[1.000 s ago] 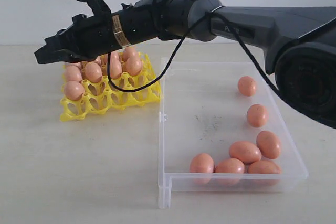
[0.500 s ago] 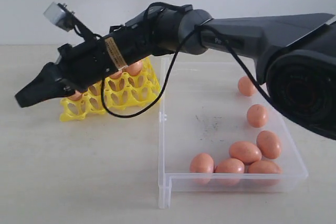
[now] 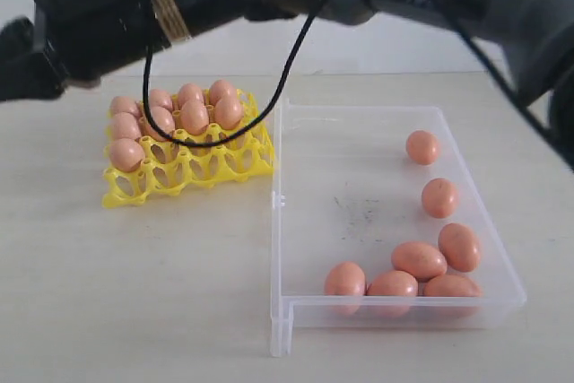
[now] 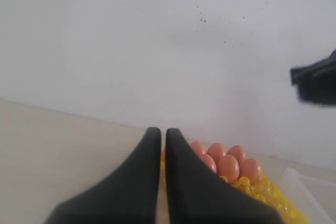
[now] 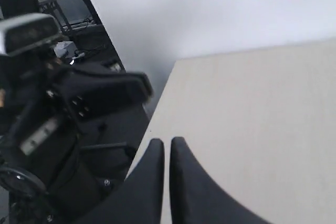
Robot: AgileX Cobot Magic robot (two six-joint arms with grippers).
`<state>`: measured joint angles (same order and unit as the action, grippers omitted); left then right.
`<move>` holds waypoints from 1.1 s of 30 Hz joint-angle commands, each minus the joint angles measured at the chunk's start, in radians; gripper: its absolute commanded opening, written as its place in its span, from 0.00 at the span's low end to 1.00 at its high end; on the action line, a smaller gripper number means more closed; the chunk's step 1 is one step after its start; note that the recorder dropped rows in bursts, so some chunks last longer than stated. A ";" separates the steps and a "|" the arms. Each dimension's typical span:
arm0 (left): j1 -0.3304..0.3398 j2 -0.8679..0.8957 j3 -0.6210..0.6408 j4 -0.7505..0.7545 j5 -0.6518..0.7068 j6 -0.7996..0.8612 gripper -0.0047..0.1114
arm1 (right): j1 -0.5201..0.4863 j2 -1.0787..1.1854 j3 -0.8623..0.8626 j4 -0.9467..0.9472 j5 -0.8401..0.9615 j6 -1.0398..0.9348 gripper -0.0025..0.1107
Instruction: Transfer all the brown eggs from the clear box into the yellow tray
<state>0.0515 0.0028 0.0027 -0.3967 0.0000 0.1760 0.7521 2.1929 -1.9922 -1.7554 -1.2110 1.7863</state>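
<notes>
Eggs (image 3: 419,260) are lying in the clear box (image 3: 359,177) at the right and sitting in the yellow tray (image 3: 184,172) at the left, while left tool (image 4: 159,130) and right tool (image 5: 167,141) are hanging pressed together, empty.

Exterior view: set off the arms, a little above the table (image 3: 134,293), facing a pale wall (image 3: 404,51); takes in the whole yellow tray (image 3: 184,168) and clear box (image 3: 377,221) at middle range. Left wrist view: low and near, looking along the left gripper (image 4: 163,130) towards that wall; shares the tray's brown eggs (image 4: 227,165) and a box corner with the exterior. Right wrist view: looking past the right gripper (image 5: 167,141) over the table's edge; shares only tabletop.
</notes>
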 commanded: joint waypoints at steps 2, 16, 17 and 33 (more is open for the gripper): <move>-0.004 -0.003 -0.003 -0.003 0.000 0.009 0.07 | 0.035 -0.179 -0.008 0.011 -0.010 -0.033 0.02; -0.004 -0.003 -0.003 -0.003 0.000 0.009 0.07 | 0.038 -0.476 -0.005 0.011 -0.010 0.164 0.02; -0.004 -0.003 -0.003 -0.003 0.000 0.009 0.07 | 0.038 -0.500 -0.003 0.011 -0.010 0.184 0.02; -0.004 -0.003 -0.003 -0.003 0.000 0.009 0.07 | 0.313 -0.740 0.198 0.011 0.098 -0.100 0.02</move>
<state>0.0515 0.0028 0.0027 -0.3967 0.0000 0.1760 0.9749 1.4516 -1.8030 -1.7244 -1.1966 1.7992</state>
